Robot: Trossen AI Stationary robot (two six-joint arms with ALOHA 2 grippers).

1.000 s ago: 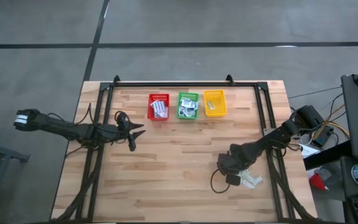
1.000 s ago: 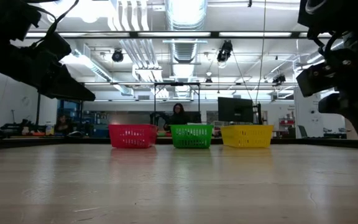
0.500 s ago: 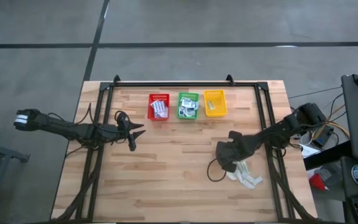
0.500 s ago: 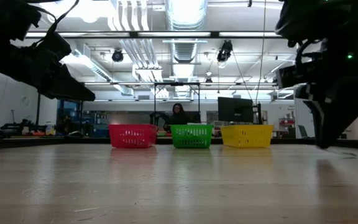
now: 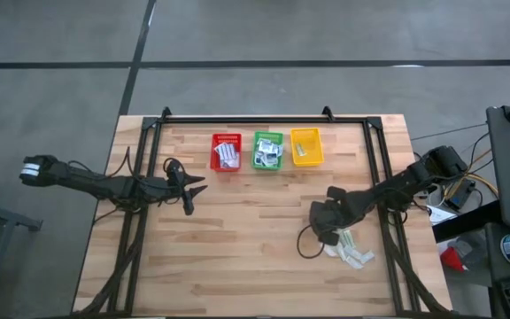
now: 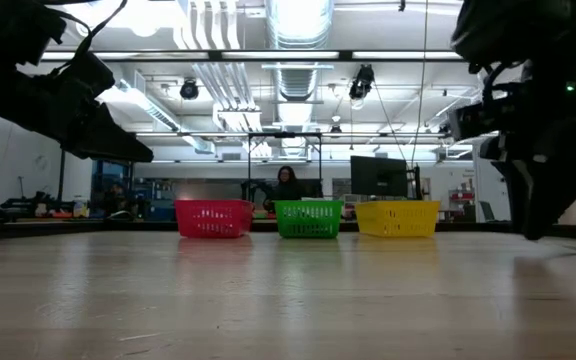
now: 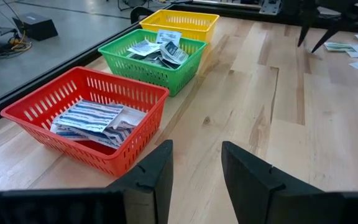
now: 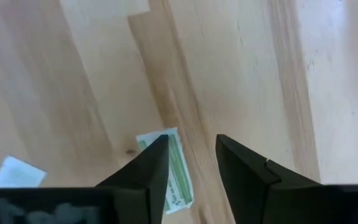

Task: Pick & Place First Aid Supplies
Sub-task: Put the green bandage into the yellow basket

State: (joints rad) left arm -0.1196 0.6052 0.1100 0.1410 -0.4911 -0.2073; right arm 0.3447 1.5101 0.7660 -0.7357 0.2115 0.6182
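Observation:
Loose first aid supplies [image 5: 351, 250] lie flat on the wooden table near its right edge, white packets and pale strips. My right gripper [image 5: 330, 232] hangs just left of that heap, pointing down, open. In its wrist view a pale green strip [image 8: 180, 174] lies flat on the boards under the gap between its fingers [image 8: 191, 155], and one finger partly hides it. A white packet [image 8: 16, 172] lies nearby. My left gripper [image 5: 187, 188] waits at the left, open [image 7: 196, 168] and holding nothing. It points past the red basket [image 7: 82, 121].
Three baskets stand in a row at the far edge: red [image 5: 226, 151] with striped packets, green [image 5: 267, 150] with small packets, yellow [image 5: 306, 146]. Black frame rails run along the table's left and right sides. Bare boards lie between the arms. A person sits far behind the table [image 6: 288, 185].
My right gripper has risen from the heap of packets and moved a little toward the table's far edge, tipping more steeply downward. The packets lie uncovered on the table beside it. The left arm has kept still.

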